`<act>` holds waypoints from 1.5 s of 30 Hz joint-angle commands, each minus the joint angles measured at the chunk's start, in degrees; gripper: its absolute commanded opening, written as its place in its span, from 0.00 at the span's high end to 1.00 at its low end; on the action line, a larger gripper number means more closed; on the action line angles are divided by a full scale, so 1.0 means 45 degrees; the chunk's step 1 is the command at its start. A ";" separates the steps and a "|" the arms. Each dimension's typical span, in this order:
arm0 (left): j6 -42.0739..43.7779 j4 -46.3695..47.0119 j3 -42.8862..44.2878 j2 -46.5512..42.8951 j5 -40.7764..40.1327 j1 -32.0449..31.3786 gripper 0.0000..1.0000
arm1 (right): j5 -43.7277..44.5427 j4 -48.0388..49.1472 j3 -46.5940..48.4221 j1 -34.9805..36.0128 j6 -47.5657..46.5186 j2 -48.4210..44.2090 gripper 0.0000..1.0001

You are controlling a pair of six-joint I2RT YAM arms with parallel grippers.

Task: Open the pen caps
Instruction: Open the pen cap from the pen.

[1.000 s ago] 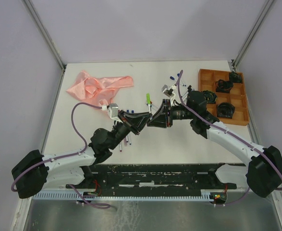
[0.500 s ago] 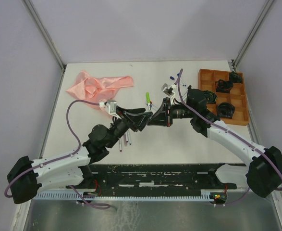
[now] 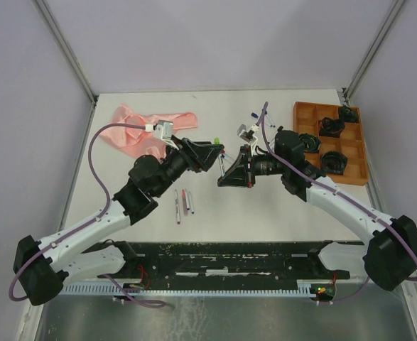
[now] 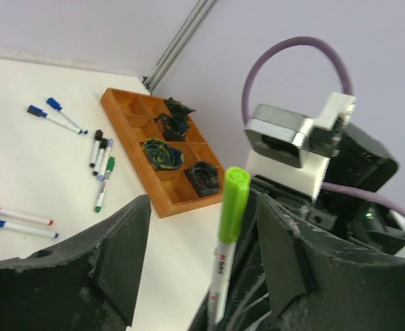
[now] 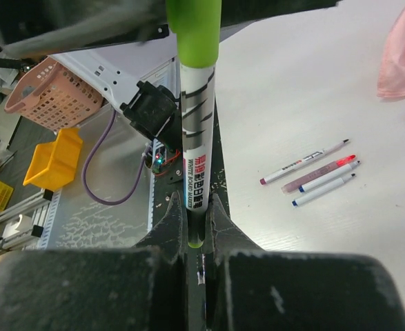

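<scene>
A white-barrelled pen (image 5: 196, 138) with a lime-green cap (image 5: 194, 31) on its end stands up out of my right gripper (image 5: 196, 204), which is shut on the lower barrel. In the top view my right gripper (image 3: 224, 173) holds this pen (image 3: 223, 162) above the middle of the table. My left gripper (image 4: 202, 204) is open with the green cap (image 4: 234, 196) between its spread fingers, nearer the right one and touching neither. Seen from above, my left gripper (image 3: 214, 150) faces the right one.
Three uncapped pens (image 5: 312, 172) lie on the table below, also seen as pens (image 3: 183, 202) from above. More capped pens (image 4: 100, 162) lie beside an orange compartment tray (image 3: 310, 112) holding dark objects. A pink cloth (image 3: 144, 128) lies at the back left.
My left gripper has opened and its arm has swung up and back to the left. My right gripper has shut on the pen's barrel.
</scene>
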 commanded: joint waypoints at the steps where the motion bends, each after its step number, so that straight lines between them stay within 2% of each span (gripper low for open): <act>1: -0.1003 -0.0751 0.0817 0.0393 0.1669 0.0957 0.37 | -0.0214 -0.0254 0.0708 -0.0047 -0.0422 0.0051 1.00; 6: -0.1297 -0.0664 0.0928 0.0511 0.2453 0.1563 0.47 | -0.0280 -0.0350 0.0756 -0.0058 -0.0470 0.0141 1.00; 18: -0.1467 -0.0489 0.1038 0.1173 0.3384 0.1665 0.65 | -0.0280 -0.0557 0.0803 -0.0053 -0.0595 0.0237 1.00; 21: -0.1293 -0.0512 0.1162 0.1341 0.3622 0.1660 0.80 | -0.0288 -0.0618 0.0841 -0.0051 -0.0649 0.0251 1.00; 23: -0.1125 -0.0638 0.1271 0.1438 0.3740 0.1667 0.95 | -0.0302 -0.0724 0.0870 -0.0049 -0.0745 0.0239 1.00; 24: -0.1029 -0.0733 0.1320 0.1463 0.3739 0.1678 0.97 | -0.0304 -0.0794 0.0911 -0.0048 -0.0780 0.0233 1.00; 26: -0.0858 -0.0775 0.1294 0.1432 0.3704 0.1683 0.97 | -0.0317 -0.0881 0.0944 -0.0065 -0.0830 0.0244 1.00; 31: -0.0768 -0.0709 0.1116 0.1311 0.3716 0.1708 0.97 | -0.0527 -0.0679 0.1222 -0.0374 0.0170 0.0537 0.80; 35: -0.1140 0.0200 0.0606 0.1449 0.4379 0.1718 0.97 | -0.0512 0.1229 0.0796 -0.0855 0.2221 0.0575 0.72; 39: -0.1326 0.0962 0.0240 0.1682 0.4911 0.1699 0.97 | -0.0171 0.2182 0.0333 -0.0965 0.2872 0.0308 0.63; 42: -0.1491 0.1426 0.0074 0.1923 0.5223 0.1682 0.97 | -0.0113 0.2442 0.0238 -0.0961 0.3125 0.0324 0.61; 45: -0.1539 0.1676 0.0056 0.2056 0.5354 0.1683 0.97 | -0.0090 0.2430 0.0201 -0.0951 0.3157 0.0447 0.64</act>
